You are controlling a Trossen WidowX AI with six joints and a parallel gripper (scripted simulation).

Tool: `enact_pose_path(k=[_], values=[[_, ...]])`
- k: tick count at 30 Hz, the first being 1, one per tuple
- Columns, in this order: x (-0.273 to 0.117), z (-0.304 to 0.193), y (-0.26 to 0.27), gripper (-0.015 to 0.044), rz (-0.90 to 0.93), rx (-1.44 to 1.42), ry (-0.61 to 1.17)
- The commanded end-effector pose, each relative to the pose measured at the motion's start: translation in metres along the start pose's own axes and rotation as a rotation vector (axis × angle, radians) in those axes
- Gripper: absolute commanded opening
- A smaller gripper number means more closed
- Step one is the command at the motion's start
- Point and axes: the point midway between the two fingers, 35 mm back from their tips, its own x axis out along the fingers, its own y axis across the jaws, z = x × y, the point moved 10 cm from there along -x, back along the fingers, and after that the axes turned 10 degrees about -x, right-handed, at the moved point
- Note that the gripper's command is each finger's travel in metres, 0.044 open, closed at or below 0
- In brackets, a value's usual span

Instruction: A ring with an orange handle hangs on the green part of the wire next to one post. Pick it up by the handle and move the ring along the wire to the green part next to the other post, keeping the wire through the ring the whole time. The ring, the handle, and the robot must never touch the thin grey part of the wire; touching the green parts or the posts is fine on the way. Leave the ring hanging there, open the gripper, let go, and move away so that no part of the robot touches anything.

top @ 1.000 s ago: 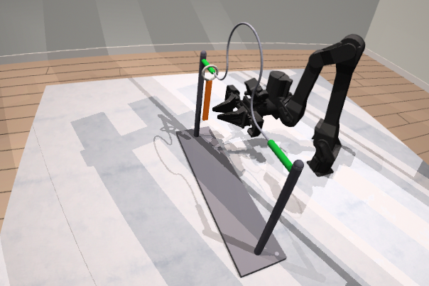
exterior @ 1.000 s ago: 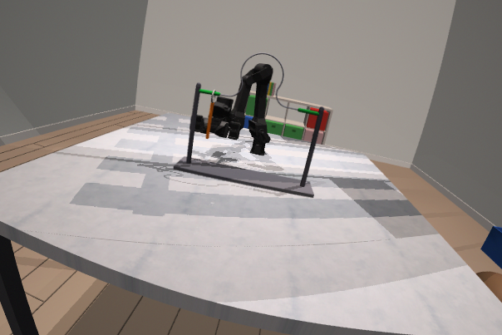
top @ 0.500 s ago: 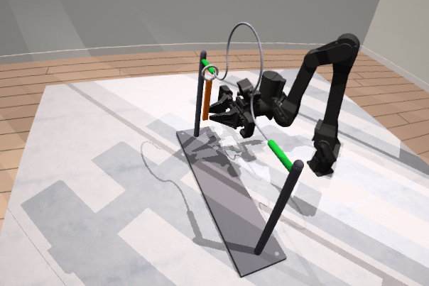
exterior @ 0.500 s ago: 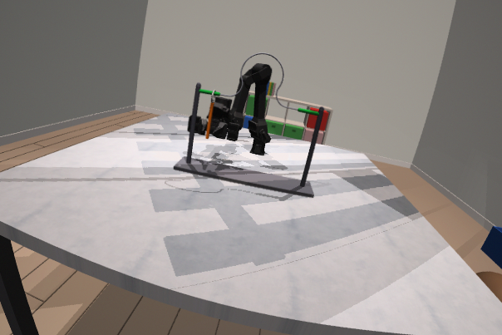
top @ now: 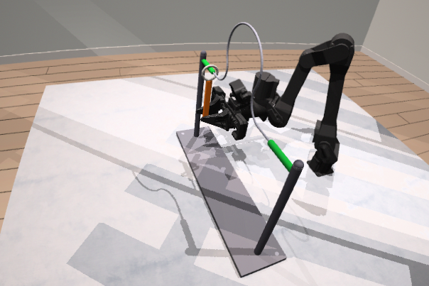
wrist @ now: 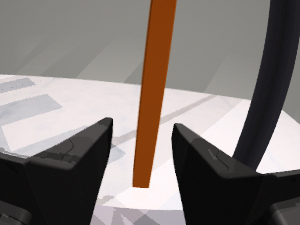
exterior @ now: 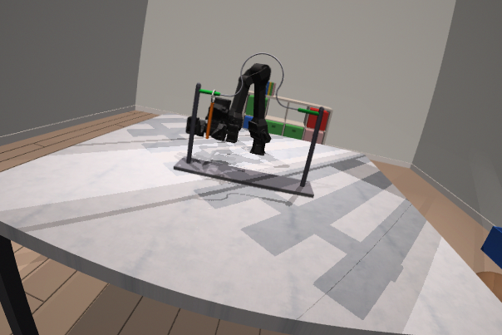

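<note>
Between the open hand's (top: 203,114) (exterior: 208,132) (wrist: 143,124) fingers hangs the handle (top: 207,99) (exterior: 210,120) (wrist: 155,89).

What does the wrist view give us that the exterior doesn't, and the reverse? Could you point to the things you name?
Wrist only: a clear gap on each side of the orange handle (top: 207,99) (exterior: 210,120) (wrist: 152,99), between the open fingers of the end effector (top: 199,115) (exterior: 205,129) (wrist: 142,128).

Exterior only: the ring (top: 209,65) (exterior: 214,91), the thin grey wire (top: 243,23) (exterior: 262,54), the far post (top: 278,209) (exterior: 312,146) and the cubby shelf (exterior: 291,100) with coloured bins.

Both: the handle's lower end, the end effector and the post beside the handle (top: 199,95) (exterior: 190,145) (wrist: 270,84).
</note>
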Motion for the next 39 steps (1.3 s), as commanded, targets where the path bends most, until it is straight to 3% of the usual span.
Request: enact_pose_path(k=[1, 26, 37, 39], values=[[0.0088, -0.0002, -0.0001, 0.0160, -0.003, 0.005, 0.001], [0.0112, -0.0001, 0.0003, 0.0160, -0.003, 0.005, 0.000], [0.0110, 0.0003, 0.0006, -0.0129, 0.000, -0.001, -0.002], [0.0110, 0.0003, 0.0006, -0.0150, 0.000, -0.001, -0.002]])
